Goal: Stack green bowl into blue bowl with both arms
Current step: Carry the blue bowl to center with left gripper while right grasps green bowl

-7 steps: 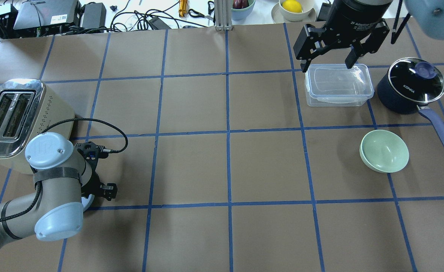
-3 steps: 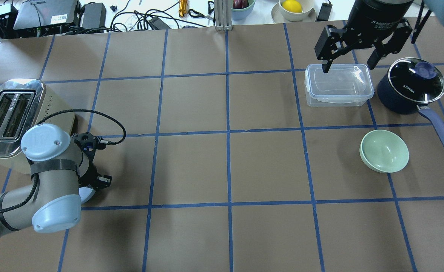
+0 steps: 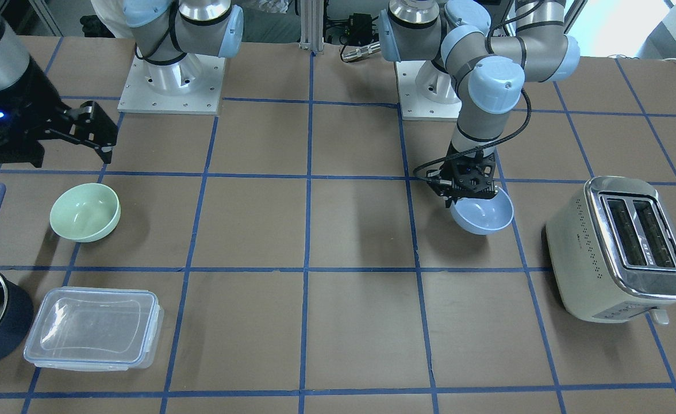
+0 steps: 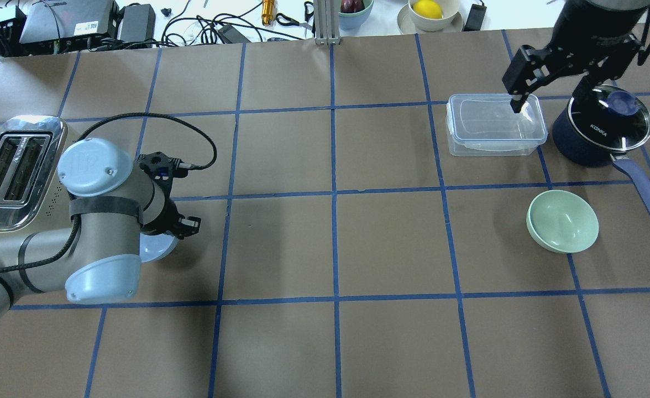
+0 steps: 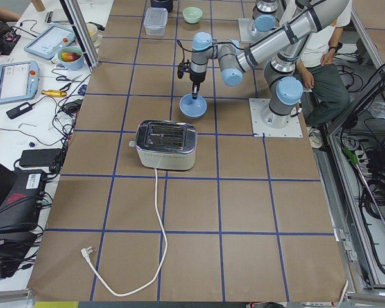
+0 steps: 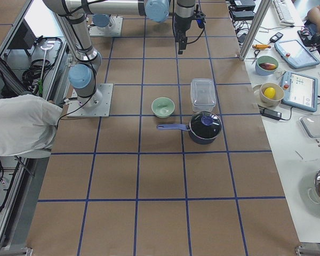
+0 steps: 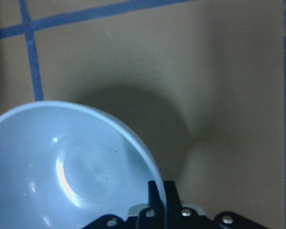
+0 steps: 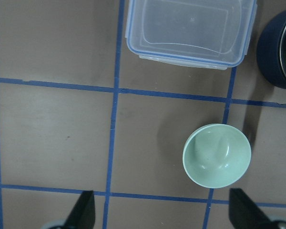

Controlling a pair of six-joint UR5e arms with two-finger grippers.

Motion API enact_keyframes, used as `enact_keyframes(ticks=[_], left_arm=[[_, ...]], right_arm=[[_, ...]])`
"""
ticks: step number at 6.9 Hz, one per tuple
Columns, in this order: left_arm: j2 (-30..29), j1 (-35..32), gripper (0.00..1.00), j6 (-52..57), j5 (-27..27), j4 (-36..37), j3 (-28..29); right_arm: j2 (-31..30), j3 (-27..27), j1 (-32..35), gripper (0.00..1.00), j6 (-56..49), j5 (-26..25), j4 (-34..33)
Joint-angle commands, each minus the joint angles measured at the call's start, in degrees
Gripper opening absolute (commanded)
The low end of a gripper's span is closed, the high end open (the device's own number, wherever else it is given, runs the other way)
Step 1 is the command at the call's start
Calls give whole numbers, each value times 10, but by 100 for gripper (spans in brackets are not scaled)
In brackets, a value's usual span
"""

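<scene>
Brown gridded table: the green bowl sits upright near the saucepan and the clear container. High up near the green bowl, the right gripper hangs spread wide. Well apart, the left gripper pinches the blue bowl by its rim, beside the toaster.

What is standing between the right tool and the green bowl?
Nothing visible. The right tool hangs open up high; the green bowl sits uncovered, with the clear container and the saucepan standing apart from it.
</scene>
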Motion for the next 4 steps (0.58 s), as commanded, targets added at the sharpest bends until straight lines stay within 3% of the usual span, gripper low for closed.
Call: enact_keyframes(ticks=[1,4], left_arm=[[-99,-108,0,-171,-51,-17,142],[-273,-218,0,-316,-42,-36,355]], right_arm=[[-2,103,-98,100,-152,-13,-103],[2,277,-231,100,-189,7,-275]])
